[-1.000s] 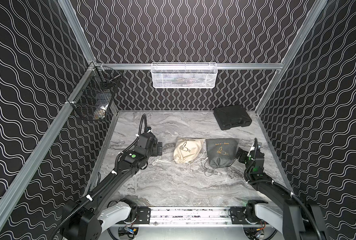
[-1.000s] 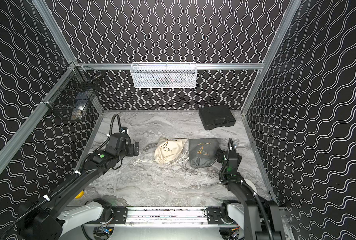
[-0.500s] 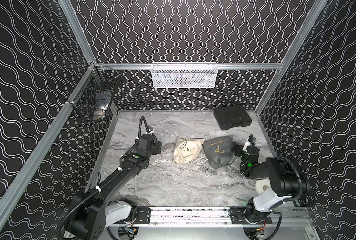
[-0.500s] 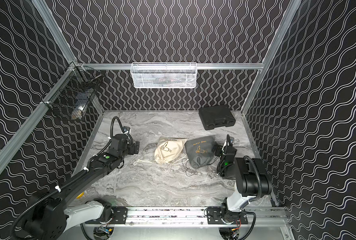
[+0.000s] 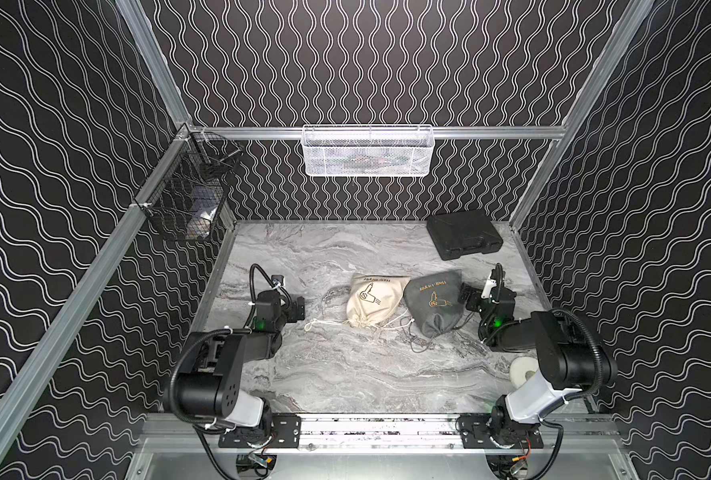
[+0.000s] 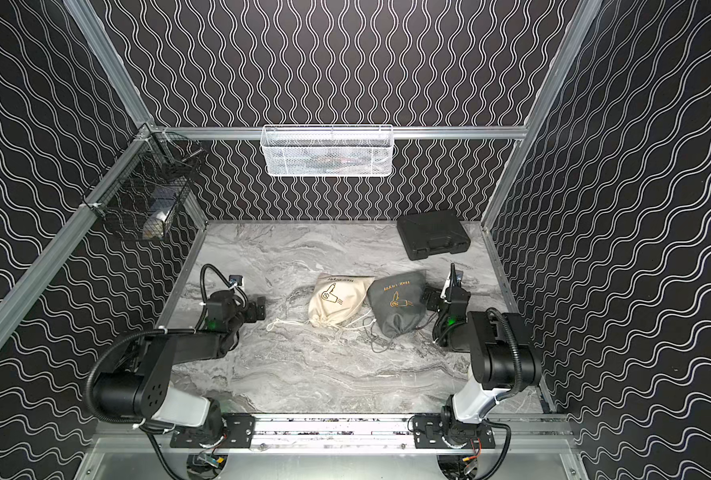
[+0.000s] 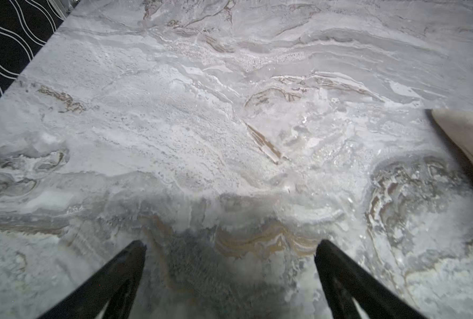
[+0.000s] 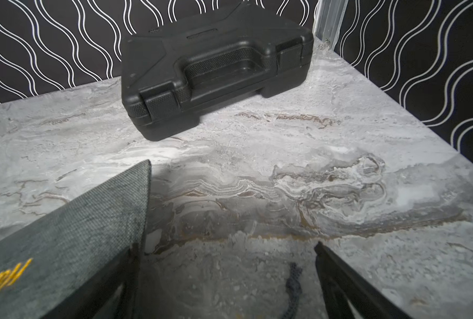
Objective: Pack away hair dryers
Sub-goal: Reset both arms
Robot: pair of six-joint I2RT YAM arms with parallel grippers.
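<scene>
My left fingers (image 5: 297, 309) stand wide apart over bare counter (image 5: 345, 365), holding nothing. My right fingers (image 5: 470, 297) are spread and empty too, just beside the grey pouch (image 5: 435, 303), whose edge shows behind one of them in my wrist view. It touches the beige pouch (image 5: 372, 297). The hair dryers themselves I cannot see. The black case (image 5: 464, 235) lies closed in the far corner.
</scene>
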